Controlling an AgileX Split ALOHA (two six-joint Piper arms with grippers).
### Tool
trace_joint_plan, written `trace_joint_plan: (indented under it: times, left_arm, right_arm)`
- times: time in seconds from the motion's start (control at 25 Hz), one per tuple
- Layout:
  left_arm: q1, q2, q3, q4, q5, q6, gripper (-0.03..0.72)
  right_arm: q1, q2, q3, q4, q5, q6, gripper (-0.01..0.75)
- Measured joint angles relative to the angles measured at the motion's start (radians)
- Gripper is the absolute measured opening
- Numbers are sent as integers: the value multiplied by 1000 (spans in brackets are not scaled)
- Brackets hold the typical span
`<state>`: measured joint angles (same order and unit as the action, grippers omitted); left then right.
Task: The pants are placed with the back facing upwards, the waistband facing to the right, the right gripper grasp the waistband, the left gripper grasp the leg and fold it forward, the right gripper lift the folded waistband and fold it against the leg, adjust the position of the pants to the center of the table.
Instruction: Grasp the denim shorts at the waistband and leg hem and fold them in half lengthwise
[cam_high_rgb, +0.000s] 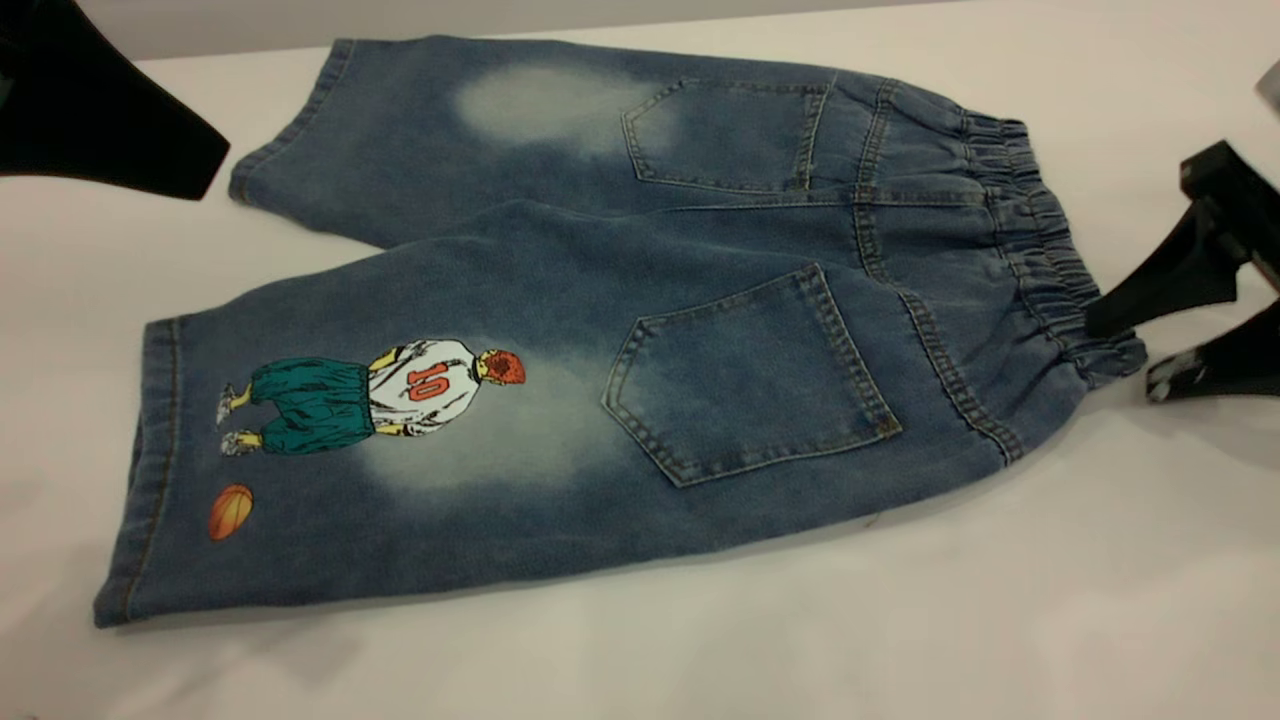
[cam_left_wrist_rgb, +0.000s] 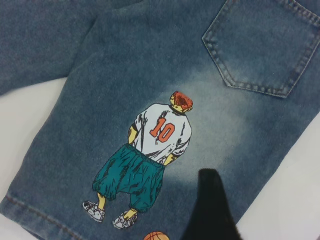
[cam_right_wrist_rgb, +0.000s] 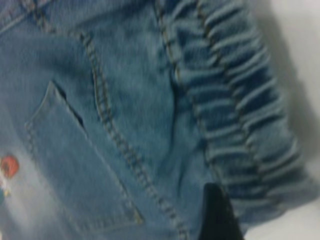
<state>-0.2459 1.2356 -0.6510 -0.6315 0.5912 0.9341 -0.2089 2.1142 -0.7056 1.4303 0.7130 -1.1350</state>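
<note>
The pants (cam_high_rgb: 560, 300) lie flat on the table (cam_high_rgb: 700, 650), back pockets up, with the waistband (cam_high_rgb: 1030, 230) at the right. The leg (cam_high_rgb: 330, 450) with the number 10 player and orange ball lies nearest the front edge. My right gripper (cam_high_rgb: 1125, 352) is open at the waistband's near corner, one finger against the ruched band and the other low beside it. In the right wrist view a single finger (cam_right_wrist_rgb: 216, 212) shows over the waistband (cam_right_wrist_rgb: 240, 100). My left gripper (cam_high_rgb: 130, 140) hangs above the far left, beyond the plain leg's hem; its one visible finger (cam_left_wrist_rgb: 210, 210) hovers over the printed leg (cam_left_wrist_rgb: 150, 135), with nothing beside it.
The plain leg (cam_high_rgb: 450, 130) with a faded patch reaches toward the table's back edge (cam_high_rgb: 250, 45). Bare white tabletop lies in front of the shorts and to their right.
</note>
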Motion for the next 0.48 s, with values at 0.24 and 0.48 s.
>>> trace_joint_plan:
  times: [0.24,0.48]
  left_arm:
    - [0,0,0,0,0,0,460]
    - [0,0,0,3,0,1,460]
  right_arm:
    - [1,44,-1,21,12,-16,368]
    - [1,51,-1,103,-8,-93,365]
